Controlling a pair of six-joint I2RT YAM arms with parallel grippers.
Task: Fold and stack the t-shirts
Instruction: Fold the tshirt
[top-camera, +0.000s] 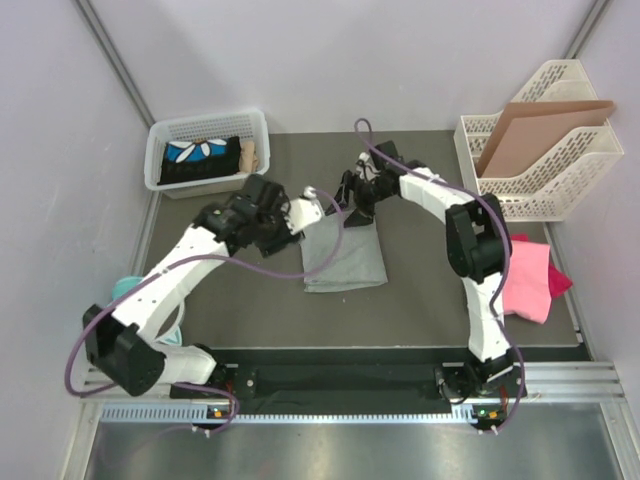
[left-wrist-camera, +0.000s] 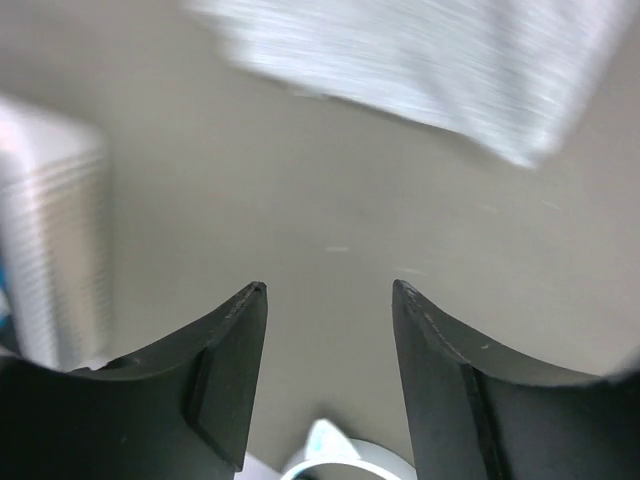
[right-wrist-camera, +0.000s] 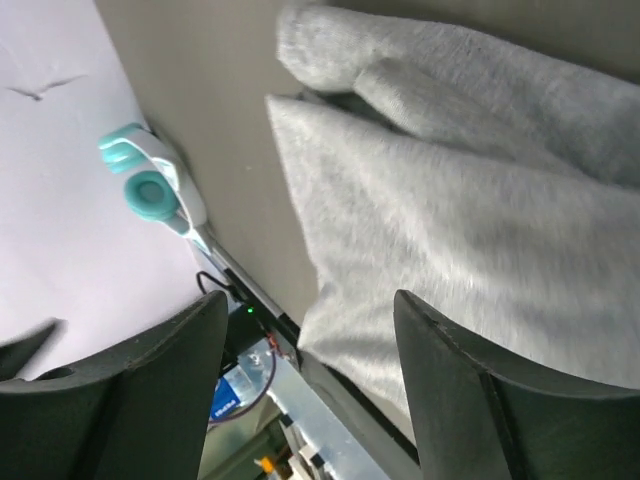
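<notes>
Evidently left gripper and right gripper gape empty over the dark table, pale walls around.

Left tool sits off the left side and right tool at the far edge of the folded grey t-shirt.

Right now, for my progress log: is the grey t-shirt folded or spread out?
Folded: the grey t-shirt lies as a compact rectangle with no sleeves out, and the right wrist view shows overlapping layers.

Folded grey t-shirt lies at centre; pink t-shirt overlies magenta t-shirt far right.
</notes>
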